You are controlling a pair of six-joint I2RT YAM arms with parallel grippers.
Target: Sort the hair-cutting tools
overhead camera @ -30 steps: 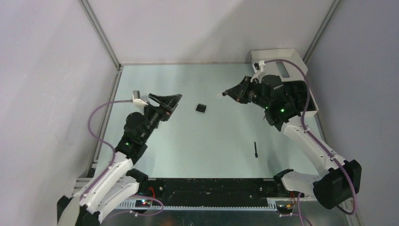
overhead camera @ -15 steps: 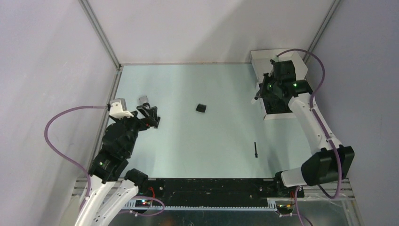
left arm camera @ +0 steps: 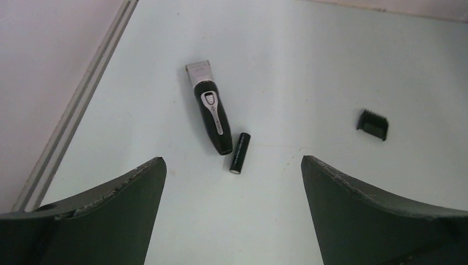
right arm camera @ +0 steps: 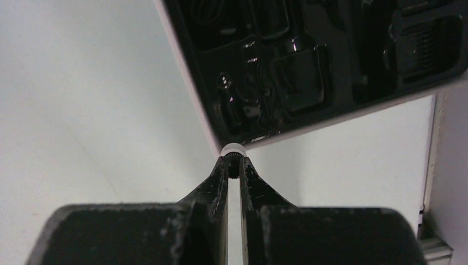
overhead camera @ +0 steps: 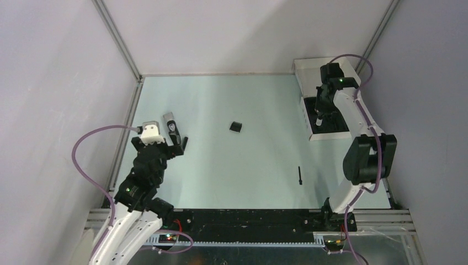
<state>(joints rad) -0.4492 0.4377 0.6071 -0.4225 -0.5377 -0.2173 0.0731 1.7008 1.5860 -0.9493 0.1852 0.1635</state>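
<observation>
The silver-grey and black hair clipper (left arm camera: 212, 113) lies on the table at the left (overhead camera: 171, 123), with a short black cylinder (left arm camera: 240, 153) just beside it. My left gripper (left arm camera: 232, 160) hovers just short of them, wide open and empty (overhead camera: 175, 144). A small black comb attachment (overhead camera: 235, 127) sits mid-table (left arm camera: 373, 123). A thin black stick brush (overhead camera: 299, 175) lies nearer the front. My right gripper (right arm camera: 234, 161) is shut on a small white-capped piece (right arm camera: 233, 149) at the near edge of the black tray (right arm camera: 309, 66), as the top view shows too (overhead camera: 319, 117).
The white box (overhead camera: 310, 69) with the black moulded tray (overhead camera: 330, 126) stands at the back right against the wall. A metal frame rail (overhead camera: 128, 118) runs along the table's left edge, close to the clipper. The arm bases sit at the front edge.
The left arm has drawn back toward the near left, uncovering the clipper and the cylinder. The right arm has swung from mid-table to the box, still shut.
</observation>
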